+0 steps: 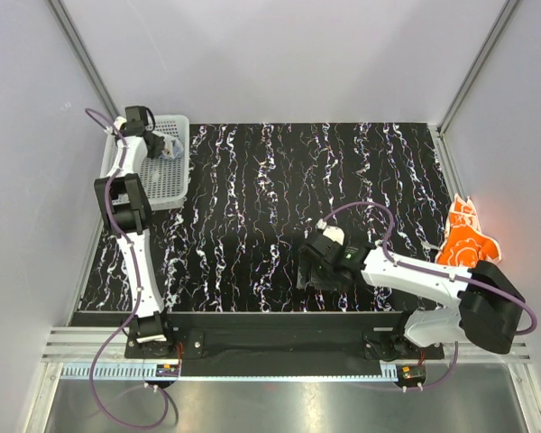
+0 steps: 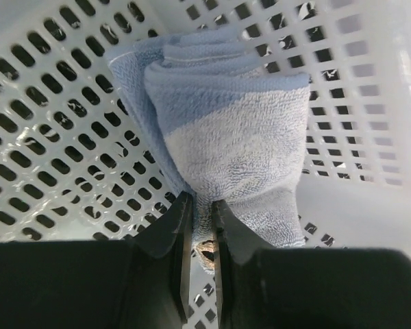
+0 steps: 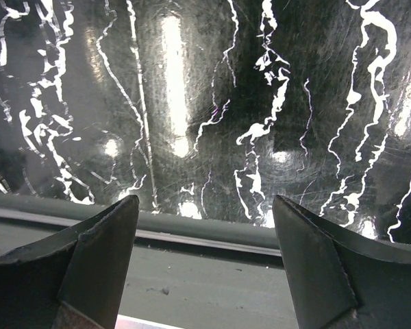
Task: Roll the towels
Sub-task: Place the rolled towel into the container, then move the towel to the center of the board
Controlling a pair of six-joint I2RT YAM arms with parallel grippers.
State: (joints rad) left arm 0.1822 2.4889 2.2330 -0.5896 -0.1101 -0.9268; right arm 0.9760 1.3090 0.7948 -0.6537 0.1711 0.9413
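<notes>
The light blue towel (image 2: 226,116) is a rolled bundle standing inside the white perforated basket (image 2: 48,137). My left gripper (image 2: 200,205) is shut on the roll's lower edge, with cloth pinched between the narrow jaws. From above, the left gripper (image 1: 169,149) reaches into the basket (image 1: 167,194) at the table's back left. The orange flower-print towel (image 1: 464,239) lies crumpled at the table's right edge. My right gripper (image 1: 308,269) hovers low over the near middle of the table. In its wrist view the right gripper (image 3: 205,205) stands open with nothing between its fingers.
The black marbled table (image 1: 279,180) spreads between the basket and the orange towel. Its near edge and a grey rail (image 3: 192,233) lie just under the right gripper. White walls close in the table on the left, back and right.
</notes>
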